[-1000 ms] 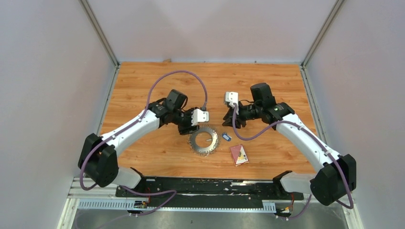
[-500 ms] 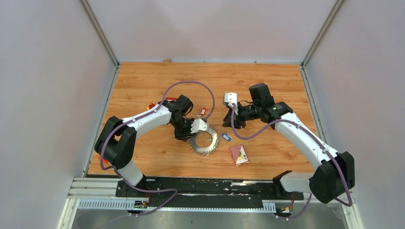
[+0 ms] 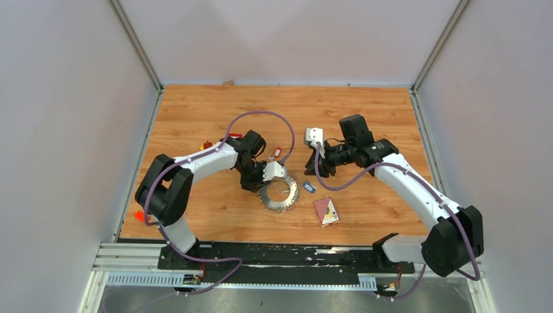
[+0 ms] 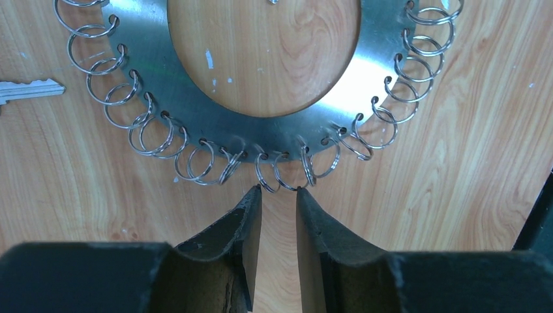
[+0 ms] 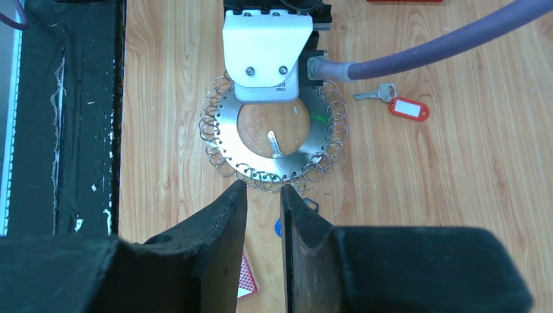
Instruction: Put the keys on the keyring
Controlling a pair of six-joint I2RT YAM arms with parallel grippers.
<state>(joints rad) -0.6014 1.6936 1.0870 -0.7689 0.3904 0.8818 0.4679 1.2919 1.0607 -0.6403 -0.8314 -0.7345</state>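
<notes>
- Movement is all on the left arm: it has folded in, and the left gripper now sits low at the far-left rim of the keyring, tips right against the little wire loops there.
- Its jaws are a narrow slit apart with nothing between them. My guess is it's lining up to pinch a loop.
- A second ago that gripper hung higher, over the ring's far edge, hiding the red-tagged key, which now shows just beyond it.
- The ring lies flat mid-table, same spot as before. The blue-tagged key is just to its right, so nothing looks threaded yet.
- The right gripper has barely budged. It's nearly closed and empty, hovering on the far-right side of the ring.
</notes>
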